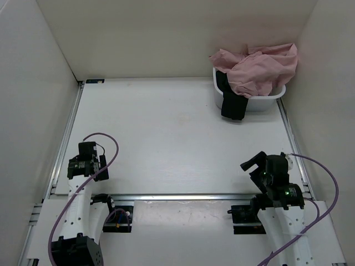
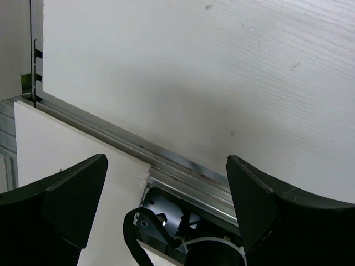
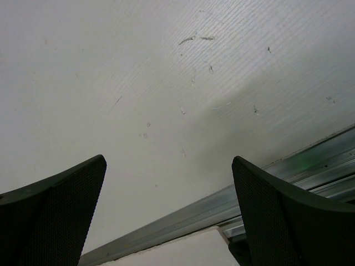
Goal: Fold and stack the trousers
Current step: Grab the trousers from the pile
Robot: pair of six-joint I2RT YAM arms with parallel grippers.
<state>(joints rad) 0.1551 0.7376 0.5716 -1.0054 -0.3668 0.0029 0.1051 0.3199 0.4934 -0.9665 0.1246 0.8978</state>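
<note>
The dusty-pink trousers (image 1: 259,69) lie crumpled in a heap on top of a white basket (image 1: 272,103) at the far right of the table. My left gripper (image 1: 87,162) is open and empty near the front left, over the table's front rail (image 2: 166,166). My right gripper (image 1: 256,166) is open and empty near the front right, well short of the basket. In each wrist view the jaws stand wide apart with no garment between them; the left gripper (image 2: 166,210) and right gripper (image 3: 169,213) hold nothing.
A black garment (image 1: 232,100) hangs over the basket's front left rim. White walls (image 1: 33,83) close in the table on the left, back and right. A metal rail (image 1: 188,195) runs along the front edge by the arm bases.
</note>
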